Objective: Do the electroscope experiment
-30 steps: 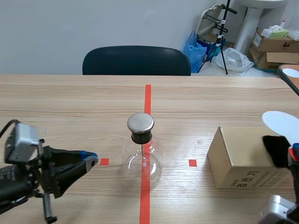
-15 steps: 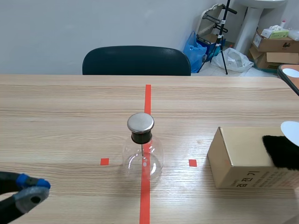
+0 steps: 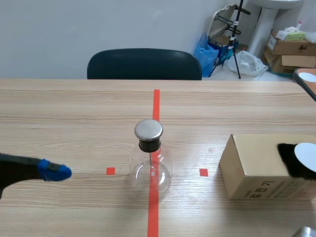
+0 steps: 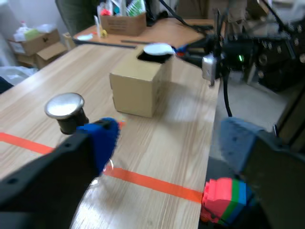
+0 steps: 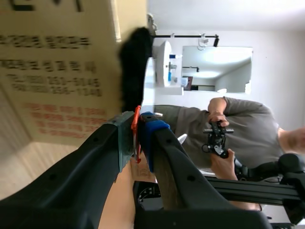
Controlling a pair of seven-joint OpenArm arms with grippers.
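Note:
The electroscope, a clear glass flask [image 3: 150,168] with a round metal cap [image 3: 148,129], stands on the red centre line. My left gripper [image 4: 169,143] is open and empty; its blue-padded finger [image 3: 53,172] is left of the flask, apart from it. The cap [image 4: 64,105] lies ahead of that finger. On the cardboard box [image 3: 252,168] lies a black fur patch [image 3: 291,159]. My right gripper [image 5: 138,136] is shut on a thin red handle and holds a white disc [image 3: 306,150] against the fur [image 5: 133,62].
A dark chair [image 3: 144,64] stands behind the far table edge. Boxes and bags [image 3: 291,44] sit on the floor at the back right. A person's hands [image 5: 218,119] show beyond the box. A coloured block [image 4: 224,202] sits past the table's near edge.
My left gripper was shut beside the flask, drew back to the left and has opened. The white disc has come nearer and lower, onto the black fur.

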